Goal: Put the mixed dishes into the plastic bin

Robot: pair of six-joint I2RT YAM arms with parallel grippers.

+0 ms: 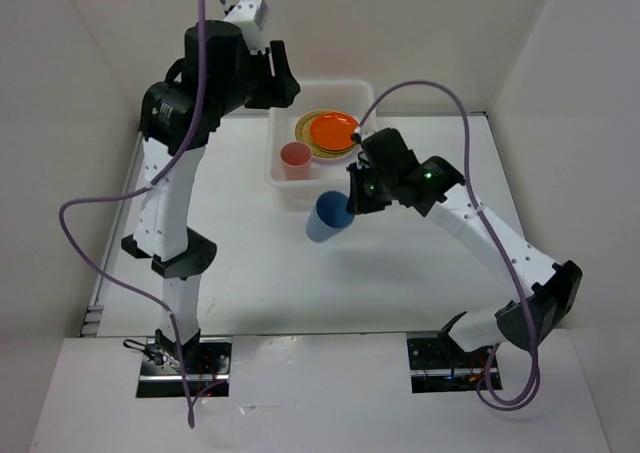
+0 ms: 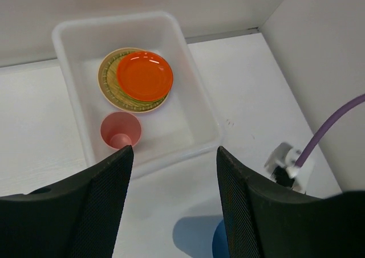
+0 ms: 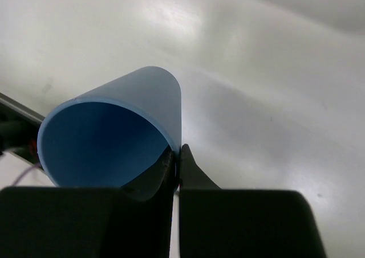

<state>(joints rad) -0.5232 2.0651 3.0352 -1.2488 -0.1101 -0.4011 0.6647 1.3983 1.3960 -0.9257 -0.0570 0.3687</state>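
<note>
The white plastic bin (image 1: 285, 176) stands at the back middle of the table. In it lie an orange plate (image 1: 333, 130) on a yellow lattice plate (image 1: 304, 127), and a pink-red cup (image 1: 295, 159) stands near its front left corner. The bin also shows in the left wrist view (image 2: 191, 95), with the orange plate (image 2: 144, 76) and the pink-red cup (image 2: 120, 131). My right gripper (image 1: 349, 201) is shut on the rim of a blue cup (image 1: 327, 218), held in the air just in front of the bin; one finger is inside the cup (image 3: 114, 135). My left gripper (image 2: 174, 167) is open and empty, high above the bin's left side.
White walls enclose the table on the left, back and right. A purple cable (image 1: 440, 93) arcs over the right arm by the bin's right side. The blue cup's shadow (image 2: 194, 235) falls on the table in front of the bin.
</note>
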